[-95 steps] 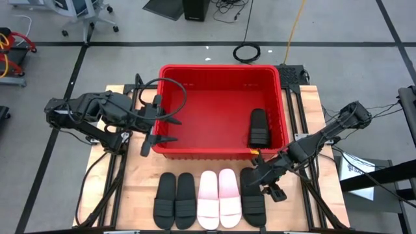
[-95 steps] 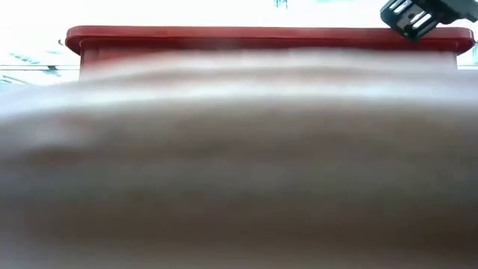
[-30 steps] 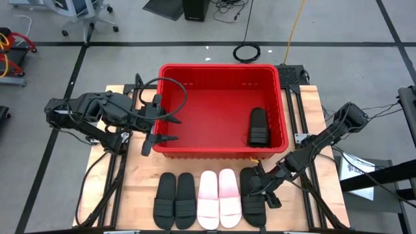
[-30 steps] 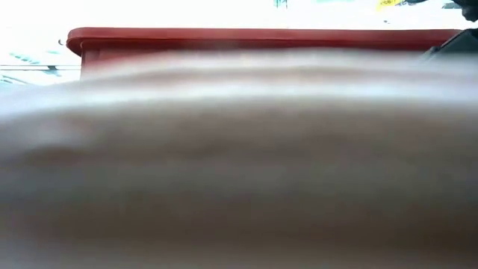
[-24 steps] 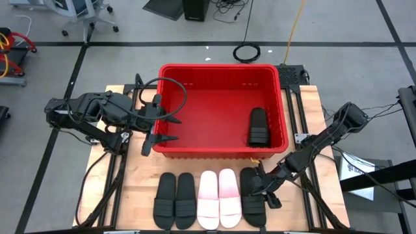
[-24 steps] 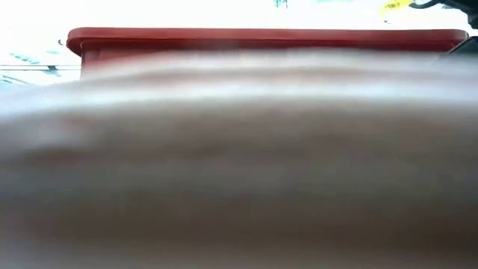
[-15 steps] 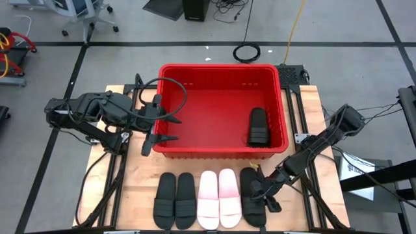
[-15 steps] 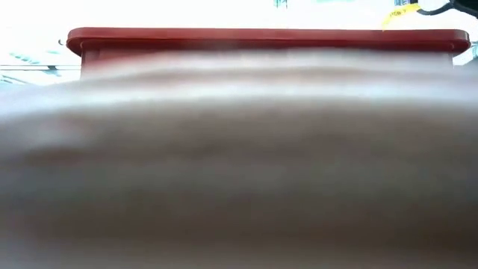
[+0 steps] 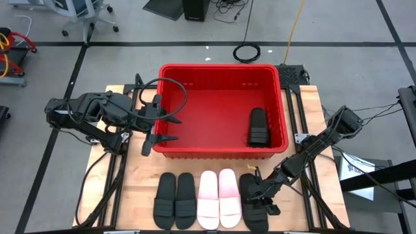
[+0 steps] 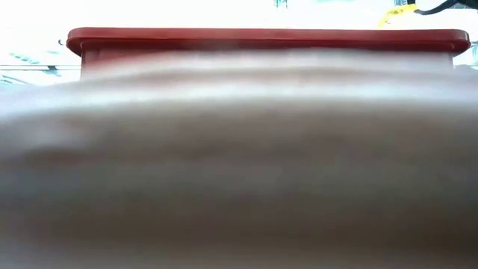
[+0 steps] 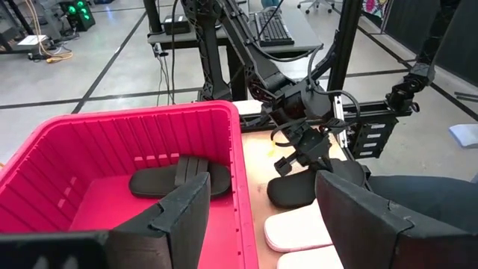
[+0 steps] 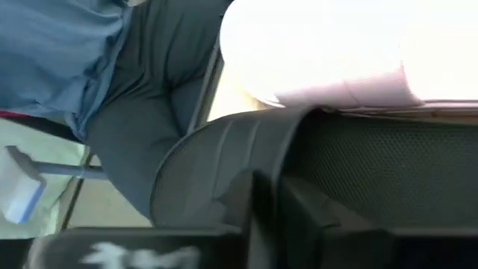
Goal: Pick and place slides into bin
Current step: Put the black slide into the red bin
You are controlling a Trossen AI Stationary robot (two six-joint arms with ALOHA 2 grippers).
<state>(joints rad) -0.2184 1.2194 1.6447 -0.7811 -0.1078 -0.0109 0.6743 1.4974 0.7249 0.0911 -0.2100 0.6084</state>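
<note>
So over on the left side the left gripper (image 9: 158,123) is just hanging at the bin's left wall with its fingers spread wide, gripping nothing. The red bin (image 9: 221,69) is sitting at the back of the table with one black slide (image 9: 259,126) already lying inside near its right wall. In front of it a row of slides is waiting on the wood: two black ones (image 9: 175,199), then the pale pink pair (image 9: 219,197), then another black slide (image 9: 252,200) on the far right. The right gripper (image 9: 261,197) is pressing down on that last one, jaws looking pinched together on its strap or edge, though I can't really tell if it's got a proper hold. These look light and rubbery, probably flexing when lifted, so I'd be grabbing the wide ribbed strap.
</note>
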